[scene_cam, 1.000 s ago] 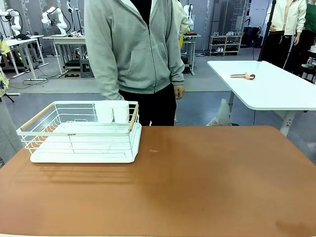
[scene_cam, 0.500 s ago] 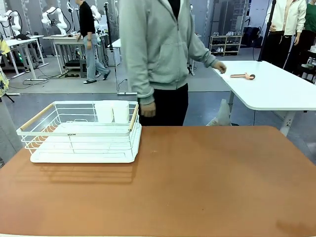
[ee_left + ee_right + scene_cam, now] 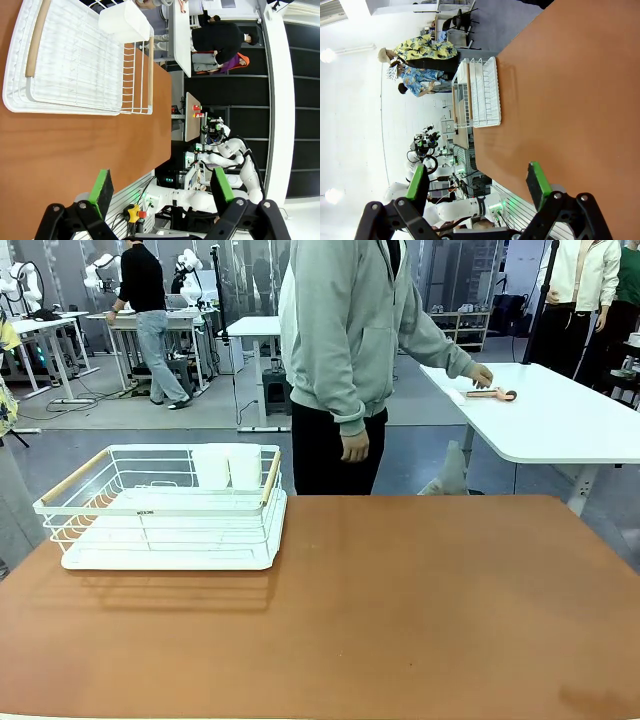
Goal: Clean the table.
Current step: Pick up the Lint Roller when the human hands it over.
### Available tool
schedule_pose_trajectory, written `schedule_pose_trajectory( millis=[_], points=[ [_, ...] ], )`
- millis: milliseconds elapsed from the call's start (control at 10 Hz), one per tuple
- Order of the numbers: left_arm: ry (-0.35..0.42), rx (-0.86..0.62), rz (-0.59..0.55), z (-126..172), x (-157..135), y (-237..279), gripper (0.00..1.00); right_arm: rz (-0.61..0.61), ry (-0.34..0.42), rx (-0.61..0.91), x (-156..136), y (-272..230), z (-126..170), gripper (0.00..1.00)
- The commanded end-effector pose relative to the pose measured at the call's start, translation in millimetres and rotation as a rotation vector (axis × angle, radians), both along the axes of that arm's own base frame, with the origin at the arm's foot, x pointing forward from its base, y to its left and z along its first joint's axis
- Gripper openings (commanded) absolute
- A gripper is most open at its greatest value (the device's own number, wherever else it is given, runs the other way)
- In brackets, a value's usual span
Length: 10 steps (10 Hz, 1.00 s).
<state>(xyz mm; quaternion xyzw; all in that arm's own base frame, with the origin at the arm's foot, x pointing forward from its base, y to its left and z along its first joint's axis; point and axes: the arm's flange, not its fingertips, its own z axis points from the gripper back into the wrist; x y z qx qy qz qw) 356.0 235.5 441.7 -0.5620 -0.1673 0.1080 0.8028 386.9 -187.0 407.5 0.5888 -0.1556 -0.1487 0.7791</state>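
Observation:
The table [image 3: 420, 610] has a broad reddish-brown top, and nothing lies on its right and middle parts. In the left wrist view my left gripper [image 3: 161, 186] hangs open above the table [image 3: 75, 150], its green pads [image 3: 103, 187] wide apart with nothing between them. My right gripper [image 3: 476, 182] is also open over the table [image 3: 570, 100], and its green pads [image 3: 538, 180] hold nothing. A person in a grey hoodie [image 3: 345, 330] stands at the far edge with one hand [image 3: 481, 375] stretched onto a white side table [image 3: 560, 430], at a pinkish tool [image 3: 492, 393].
A white wire dish rack [image 3: 165, 510] with wooden handles sits at the table's far left on a white tray, with two white cups [image 3: 228, 466] at its back. The rack [image 3: 75, 60] also lies ahead of my left gripper, and the rack [image 3: 477, 92] shows farther off in the right wrist view.
The person has stepped to the right along the far edge and reached one hand onto the white side table by the tool. The rack and table top look unchanged.

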Motion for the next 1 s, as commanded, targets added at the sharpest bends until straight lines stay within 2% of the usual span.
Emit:
schedule_pose_trajectory(
  millis=[0,900],
  points=[
    [-0.006,-0.003,-0.002,1.2,-4.1,0.0,1.00,0.001,-0.006,0.004,-0.3,-0.3,1.6,1.00],
    [-0.006,-0.003,-0.002,1.2,-4.1,0.0,1.00,0.001,-0.006,0.004,-0.3,-0.3,1.6,1.00]
  ],
)
